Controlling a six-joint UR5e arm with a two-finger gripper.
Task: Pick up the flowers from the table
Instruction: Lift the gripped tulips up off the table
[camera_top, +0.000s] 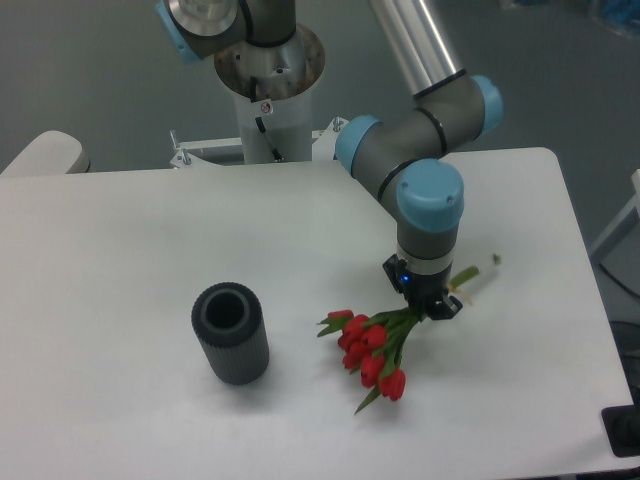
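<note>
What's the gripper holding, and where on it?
The gripper is shut on the bunch of red tulip flowers, gripping the green stems partway along, behind the buds.

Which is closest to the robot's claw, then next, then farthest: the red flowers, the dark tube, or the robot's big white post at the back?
1. The flowers: their stems are right in the gripper, buds hanging toward the picture's lower left.
2. The dark tube: standing upright to the picture's left.
3. The white post: at the back, beyond the table's far edge.
The tube is clearly nearer than the post.
</note>
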